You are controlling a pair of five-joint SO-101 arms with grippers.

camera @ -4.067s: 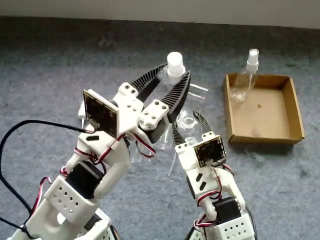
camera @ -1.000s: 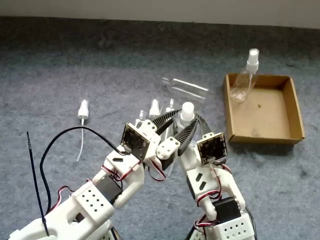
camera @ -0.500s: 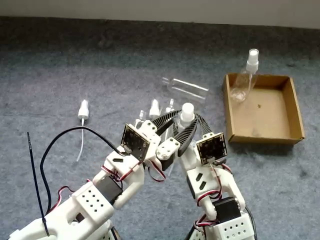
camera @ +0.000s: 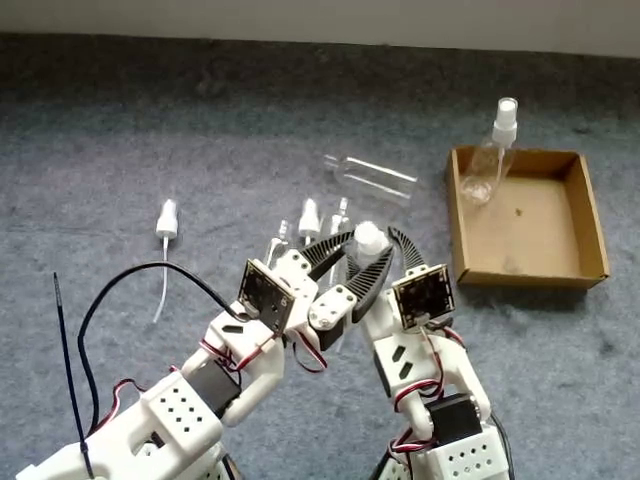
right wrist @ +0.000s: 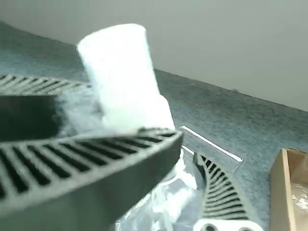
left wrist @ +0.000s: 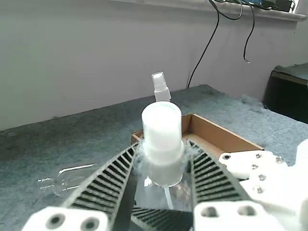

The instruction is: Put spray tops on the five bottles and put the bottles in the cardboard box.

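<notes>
Spray top (camera: 368,238) tilted lower over bottle (right wrist: 163,202).

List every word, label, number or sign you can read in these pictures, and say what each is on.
None can be read.
The cardboard box is plain brown.
The capped bottle standing in it, the spray top in the left gripper and the clear bottle under it bear no label.
Any marks on the arms' circuit boards are too small to read.

No text, label, number or sign can be read anywhere.
</notes>
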